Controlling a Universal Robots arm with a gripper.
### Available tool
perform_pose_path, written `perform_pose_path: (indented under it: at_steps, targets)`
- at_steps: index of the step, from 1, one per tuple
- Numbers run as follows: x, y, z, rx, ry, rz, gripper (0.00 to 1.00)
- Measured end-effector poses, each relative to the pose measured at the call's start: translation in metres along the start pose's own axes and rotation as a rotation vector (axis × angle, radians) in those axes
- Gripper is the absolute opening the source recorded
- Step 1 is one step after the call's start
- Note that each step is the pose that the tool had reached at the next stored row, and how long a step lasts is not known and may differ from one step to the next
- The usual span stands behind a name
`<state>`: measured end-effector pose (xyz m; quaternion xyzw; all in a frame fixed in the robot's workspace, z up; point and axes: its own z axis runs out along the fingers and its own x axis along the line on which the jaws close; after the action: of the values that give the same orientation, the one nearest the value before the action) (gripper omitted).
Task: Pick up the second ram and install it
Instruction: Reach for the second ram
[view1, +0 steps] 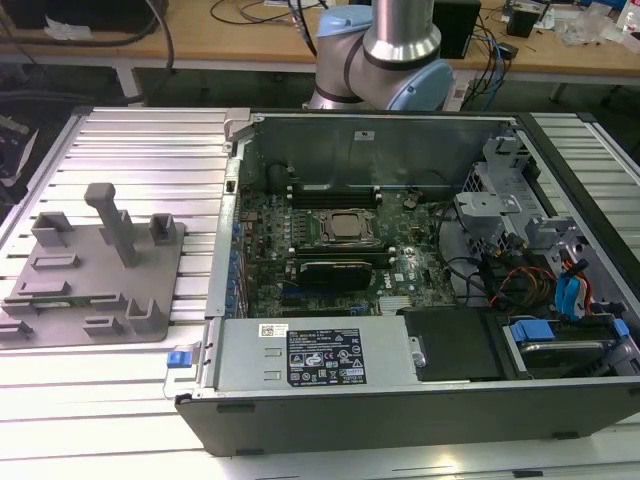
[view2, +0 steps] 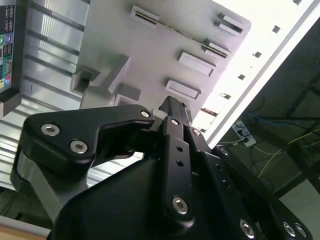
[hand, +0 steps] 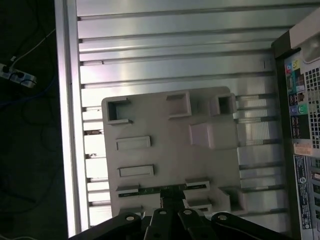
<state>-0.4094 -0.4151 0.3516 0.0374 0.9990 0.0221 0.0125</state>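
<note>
One black, link-armed robot gripper (hand: 172, 194) hangs well above a grey moulded plastic holder tray (hand: 165, 150), its fingertips drawn together with nothing between them. The second ram (hand: 149, 189), a long, thin circuit-board stick seen edge-on as a dark strip, stands untouched in the tray between two end posts. In the first wrist view it lines up with the fingertips. In the exterior view the tray (view1: 100, 282) lies on a ribbed aluminium table (view1: 140, 150), to the exterior view's left of an open steel-walled computer case (view1: 380, 140) holding a dark green motherboard (view1: 300, 230). A clean pick looks to call for parted fingers squared across the stick's flat faces and centred along its length. The descent should be straight and clear of the posts, since an off-centre pinch would likely tilt the stick.
</note>
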Motion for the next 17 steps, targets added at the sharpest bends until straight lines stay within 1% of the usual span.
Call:
perform_pose_path:
  at_steps: [1, 3, 4, 5, 6, 8, 11, 12, 17]
  targets:
    - [-0.0002, -0.0034, 0.0028, 0.0, 0.0001, 0.0, 0.08]
    - [-0.0004, -0.007, 0.0066, 0.0, 0.0, 0.0, 0.08]
    - [-0.0004, -0.0092, 0.01, 0.0, -0.0001, 0.0, 0.08]
    - [-0.0004, -0.0112, 0.0153, 0.0, 0.0, 0.0, 0.08]
    - [-0.0004, -0.0121, 0.0185, 0.0001, 0.0, 0.0, 0.08]
    - [-0.0004, -0.0131, 0.0223, -0.0001, 0.0, 0.0, 0.08]
    - [-0.0002, -0.0153, 0.0311, 0.0, 0.0001, 0.0, 0.08]
    - [-0.0001, -0.0156, 0.033, 0.0, 0.0, 0.0, 0.08]
    - [-0.0001, -0.0157, 0.0332, 0.0001, 0.0001, 0.0, 0.08]
